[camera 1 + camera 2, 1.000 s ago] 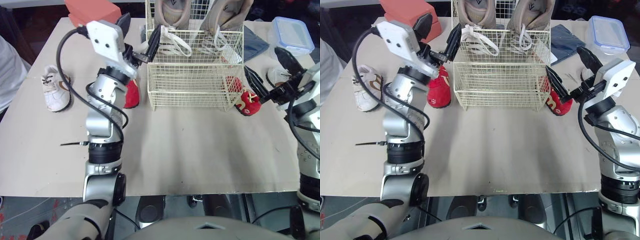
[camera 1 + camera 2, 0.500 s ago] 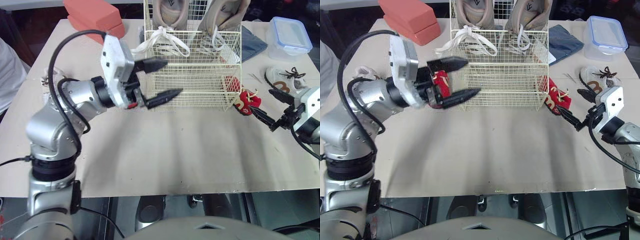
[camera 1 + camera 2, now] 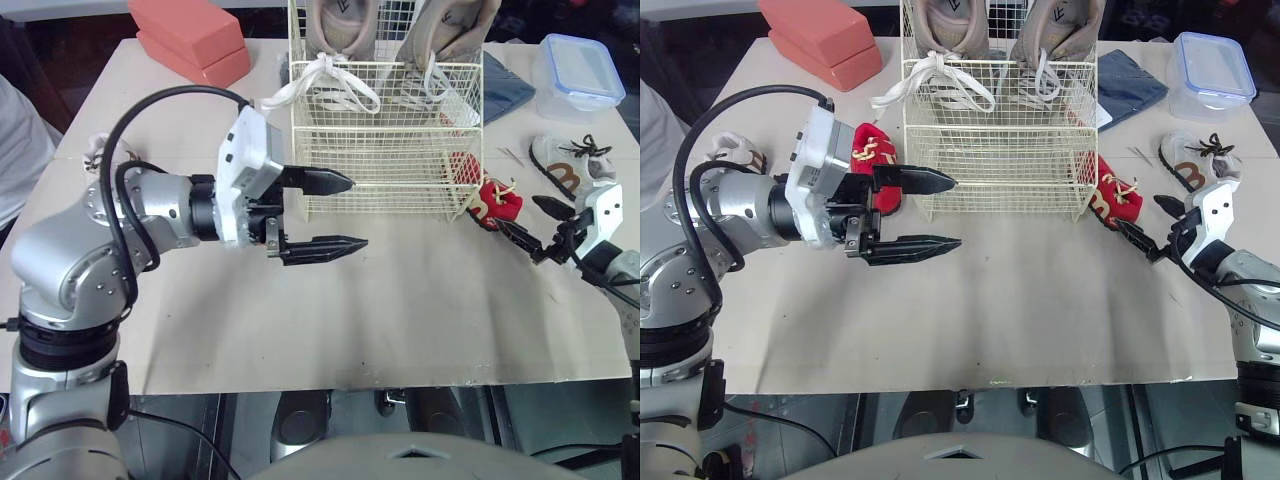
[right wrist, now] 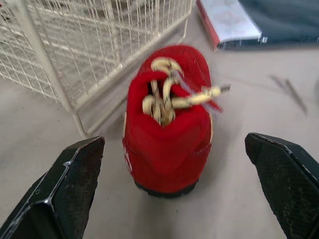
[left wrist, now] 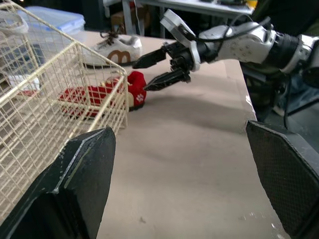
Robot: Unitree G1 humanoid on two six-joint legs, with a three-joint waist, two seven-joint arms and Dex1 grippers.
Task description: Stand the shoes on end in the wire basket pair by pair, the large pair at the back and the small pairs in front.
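Note:
The cream wire basket (image 3: 385, 150) stands at the back of the table, and two large beige sneakers (image 3: 340, 25) stand on end at its rear. One red shoe (image 3: 875, 165) lies by its left side. The other red shoe (image 4: 167, 129) lies at its right front corner. My left gripper (image 3: 358, 212) is open and holds nothing, just in front of the basket's left front. My right gripper (image 3: 516, 211) is open and points at the right red shoe from close by. One small white shoe (image 3: 565, 170) lies at the far right. Another (image 3: 730, 150) lies at the left, behind my arm.
Orange-red boxes (image 3: 190, 40) sit at the back left. A plastic container with a blue lid (image 3: 583, 75) and a dark blue cloth (image 3: 508, 85) lie at the back right. A person's sleeve (image 3: 15, 140) shows at the left edge. Bare tabletop (image 3: 400, 310) runs along the front.
My left arm has swung down from the basket's left side to its front, fingers still open. My right gripper has dropped to table level beside the right red shoe.

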